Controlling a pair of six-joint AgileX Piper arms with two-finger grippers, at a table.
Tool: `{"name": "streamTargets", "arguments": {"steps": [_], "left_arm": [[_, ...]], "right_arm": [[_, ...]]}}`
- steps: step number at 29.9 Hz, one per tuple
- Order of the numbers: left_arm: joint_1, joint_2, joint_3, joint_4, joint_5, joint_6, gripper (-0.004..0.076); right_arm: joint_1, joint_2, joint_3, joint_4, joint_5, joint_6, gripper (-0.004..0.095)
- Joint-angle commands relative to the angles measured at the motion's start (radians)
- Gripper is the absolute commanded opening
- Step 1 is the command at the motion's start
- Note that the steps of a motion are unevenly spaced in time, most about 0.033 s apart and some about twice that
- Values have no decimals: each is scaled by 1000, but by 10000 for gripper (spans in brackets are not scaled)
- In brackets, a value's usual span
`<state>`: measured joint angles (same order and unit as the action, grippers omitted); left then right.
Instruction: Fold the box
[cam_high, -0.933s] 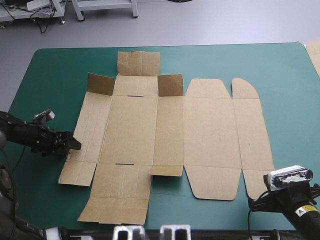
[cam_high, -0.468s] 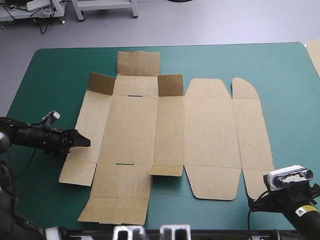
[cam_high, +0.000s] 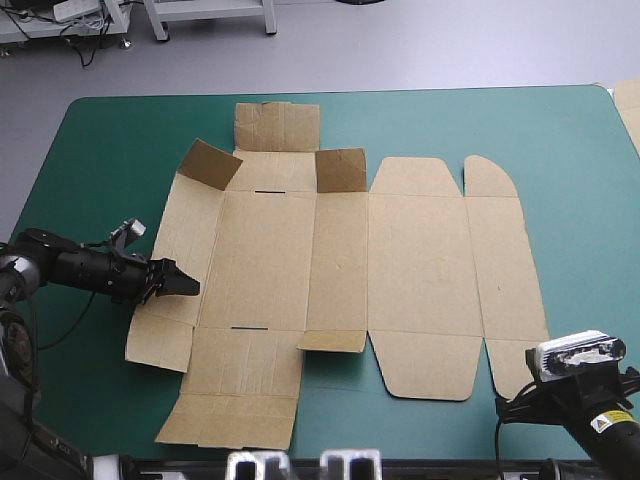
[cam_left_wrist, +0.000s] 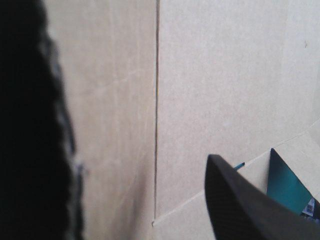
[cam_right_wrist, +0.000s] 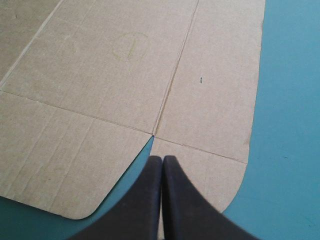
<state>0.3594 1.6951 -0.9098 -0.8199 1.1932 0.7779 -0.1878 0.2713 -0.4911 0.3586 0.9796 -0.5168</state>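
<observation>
matt brown board box (cam_high: 420, 270), faintly creased, smooth matt teal-green cover (cam_high: 580, 200)

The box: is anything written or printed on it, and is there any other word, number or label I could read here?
No text here can be read.
The box: no print, only a faint drawn circle with a short stroke inside it, which is not a legible letter or number.
The yellow label on the right arm: there is dark print, too small to read.
</observation>
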Motion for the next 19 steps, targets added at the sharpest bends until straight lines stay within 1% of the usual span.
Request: {"name": "streamTargets", "arguments": {"steps": [1, 3, 4, 5, 8, 13, 16, 19], "left_arm": [[-23, -19, -11, -23, 19, 3, 224], [-23, -17, -20, -17, 29, 3, 69], [-23, -17, -27, -17, 41, 3, 9], [-23, -17, -38, -17, 57, 1, -5], [-23, -17, -93, -15, 110, -8, -8], [-59, -51, -204, 105, 110, -80, -8], [-114, -78, -281, 227, 110, -115, -8], [-187, -98, -346, 337, 110, -114, -8]], "right_arm": [[-1, 12, -26, 28, -58, -1, -13], [-1, 12, -26, 28, -56, -1, -13], [-1, 12, -26, 28, -56, -1, -13], [-1, 12, -26, 28, -54, -1, -13], [-1, 12, -26, 28, -54, -1, -13], [-1, 12, -26, 28, -54, -1, -13], [-1, 12, -26, 28, -54, -1, -13], [-1, 12, -26, 28, -54, -1, -13]]}}
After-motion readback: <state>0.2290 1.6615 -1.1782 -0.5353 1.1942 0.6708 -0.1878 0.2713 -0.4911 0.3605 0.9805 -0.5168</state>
